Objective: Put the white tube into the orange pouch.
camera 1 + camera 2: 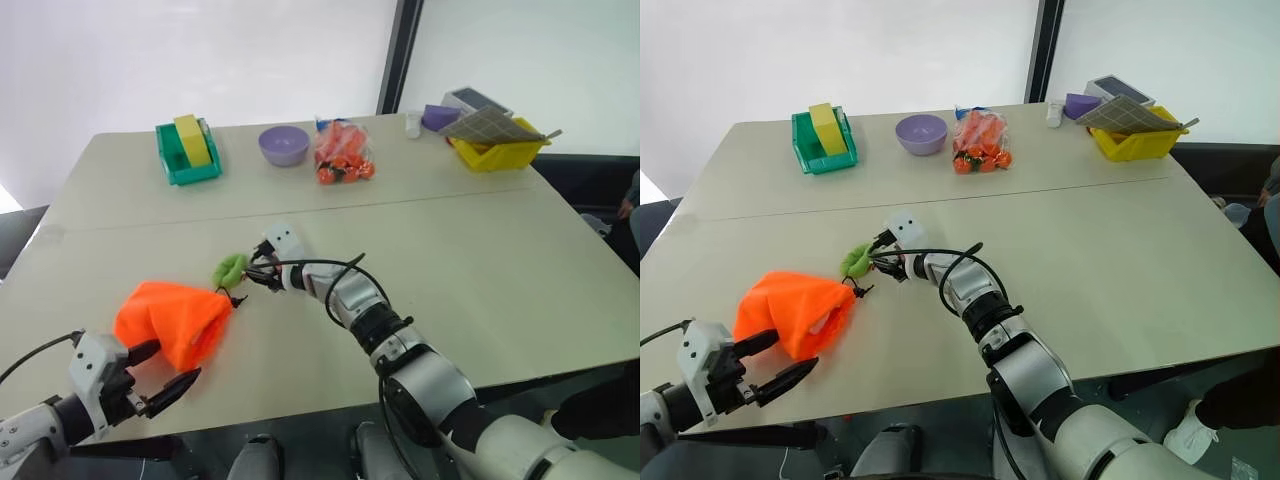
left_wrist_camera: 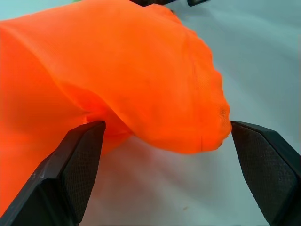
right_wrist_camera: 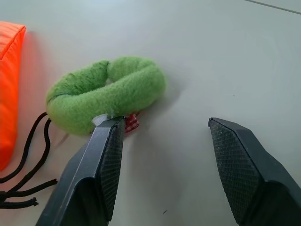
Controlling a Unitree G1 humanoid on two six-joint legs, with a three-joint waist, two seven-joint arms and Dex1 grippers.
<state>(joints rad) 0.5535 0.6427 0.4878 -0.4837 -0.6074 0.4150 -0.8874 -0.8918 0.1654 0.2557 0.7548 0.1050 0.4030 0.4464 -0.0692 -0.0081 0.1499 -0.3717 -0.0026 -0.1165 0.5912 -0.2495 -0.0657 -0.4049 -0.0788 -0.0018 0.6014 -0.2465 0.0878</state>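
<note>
Purple bowl [image 1: 283,146] – green bin [image 1: 186,152] – yellow bin [image 1: 497,153].

We see the pouch [image 1: 172,322] on the desk [image 1: 480,280] near our left, its round pull [image 1: 231,267] just right of it.

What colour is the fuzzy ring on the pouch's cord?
Lime green fuzzy fabric ring; clearest in the right wrist view.

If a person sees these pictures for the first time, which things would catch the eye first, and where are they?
Probably the orange pouch, bulging and lying near the table's front edge, right in front of the open left gripper. Next, the fuzzy green ring on its black cord, beside the pouch, with the open right gripper close by it. At the far edge stand a green bin, a purple bowl and a yellow bin.
</note>
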